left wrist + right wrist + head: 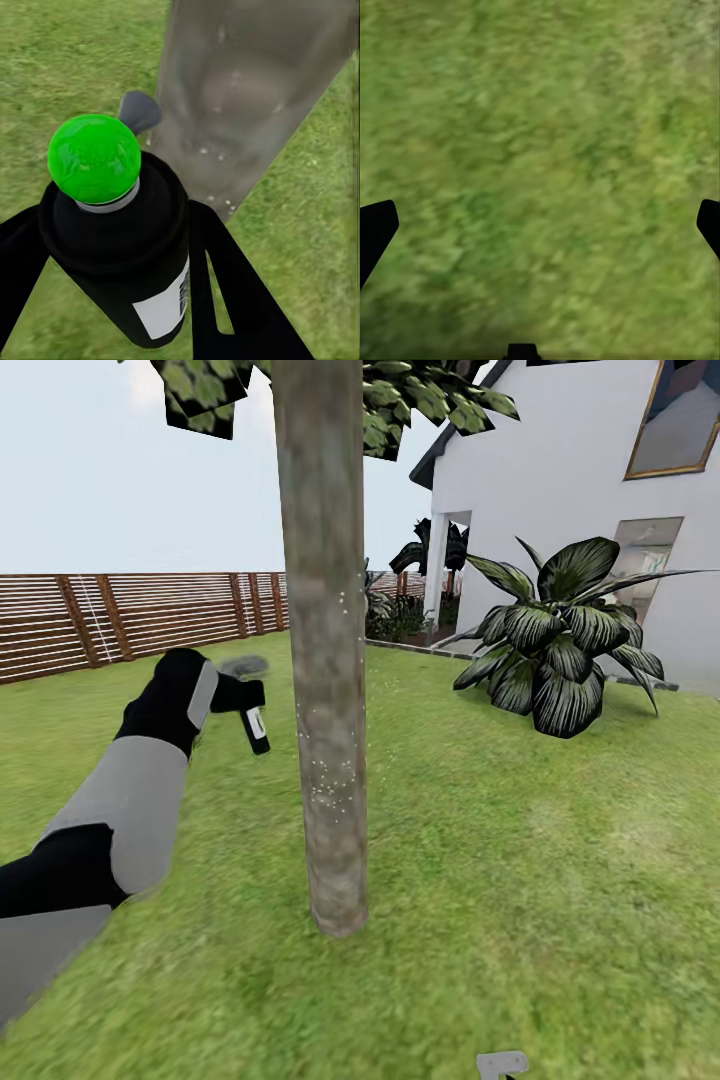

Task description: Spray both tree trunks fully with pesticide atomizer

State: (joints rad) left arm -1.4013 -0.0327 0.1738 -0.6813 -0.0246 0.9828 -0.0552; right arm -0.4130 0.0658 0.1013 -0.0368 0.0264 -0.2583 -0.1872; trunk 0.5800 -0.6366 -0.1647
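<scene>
The tree trunk (pixel 325 660) rises mottled grey-brown from the lawn in the middle of the head view, with leaves at the top. White pesticide specks (pixel 326 785) dot its lower half. My left gripper (pixel 240 705) is shut on the pesticide atomizer (pixel 254 726), a small black bottle with a white label, held just left of the trunk. In the left wrist view the black fingers (pixel 240 300) clamp the atomizer (pixel 127 255), which carries a green ball (pixel 94 157), and the speckled trunk (pixel 240 97) stands close behind. My right gripper (pixel 540 225) is open over grass.
A brown slatted fence (pixel 120 620) runs along the back left. At the right stands a white house (pixel 580 490), with a broad dark-leaved plant (pixel 555 645) in front of it. Green lawn (pixel 520 880) spreads around the trunk.
</scene>
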